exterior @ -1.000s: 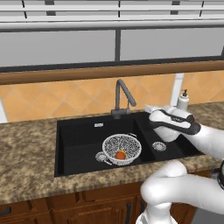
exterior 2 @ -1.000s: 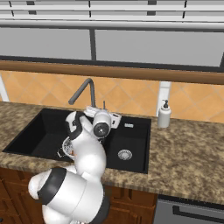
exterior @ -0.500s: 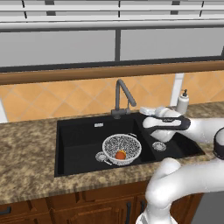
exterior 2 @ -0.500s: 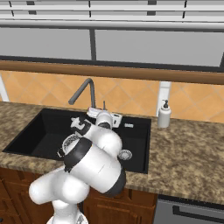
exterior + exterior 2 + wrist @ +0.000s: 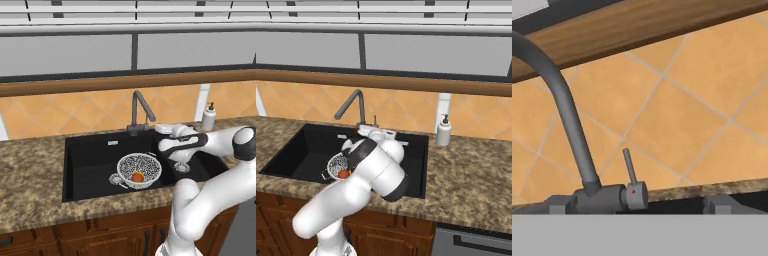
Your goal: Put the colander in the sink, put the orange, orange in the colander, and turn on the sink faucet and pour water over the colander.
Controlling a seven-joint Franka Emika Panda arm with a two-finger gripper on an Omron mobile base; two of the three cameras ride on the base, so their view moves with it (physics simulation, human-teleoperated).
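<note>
Tool (image 5: 161,129) released, empty, has swung from frame right toward tall dark-grey bent faucet (image 5: 138,111), centre; lever (image 5: 630,168) untouched. Speckled white-grey colander (image 5: 139,170) with orange (image 5: 137,177) sits in black sink (image 5: 90,162). Faucet step starting.

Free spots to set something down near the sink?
Bare granite counter left of the sink, and a wide stretch right of the soap bottle. Large basin floor left of the colander is open. Crowded: around the faucet, where the arm hangs over the smaller basin.
</note>
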